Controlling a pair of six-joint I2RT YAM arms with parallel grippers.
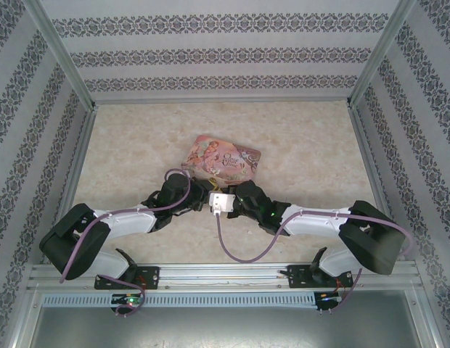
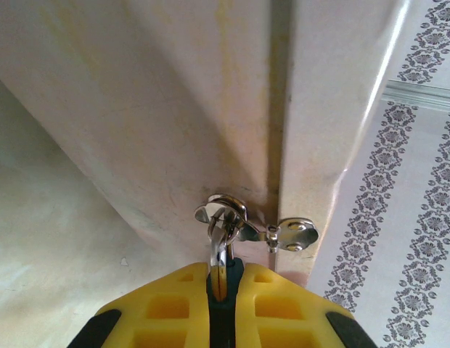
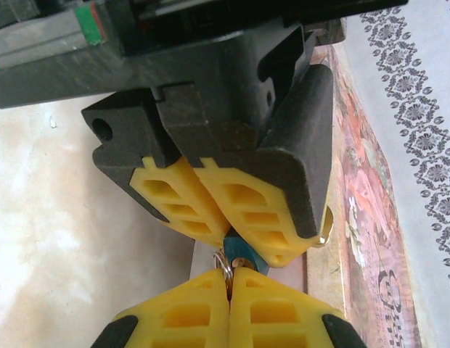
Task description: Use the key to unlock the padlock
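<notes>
My two grippers meet tip to tip at the table's middle, the left gripper (image 1: 202, 197) facing the right gripper (image 1: 213, 206). In the right wrist view the left gripper's yellow fingers (image 3: 261, 210) are shut on the padlock (image 3: 240, 254), whose small teal body pokes out of their tips. Directly below it my right gripper (image 3: 230, 286) is shut on the key (image 3: 228, 281), a thin metal sliver in the gap, with a silver ring (image 3: 223, 262) beside it. In the left wrist view my left gripper (image 2: 223, 279) pinches the dark body. A silver shackle (image 2: 219, 250) sticks out, hooked through the tin's metal latch.
The pink illustrated tin (image 1: 223, 161) lies flat just beyond the grippers, and its edge runs along the right of the right wrist view (image 3: 363, 217). The beige marbled table (image 1: 305, 145) is walled by patterned panels on three sides. Purple cables loop near both arms.
</notes>
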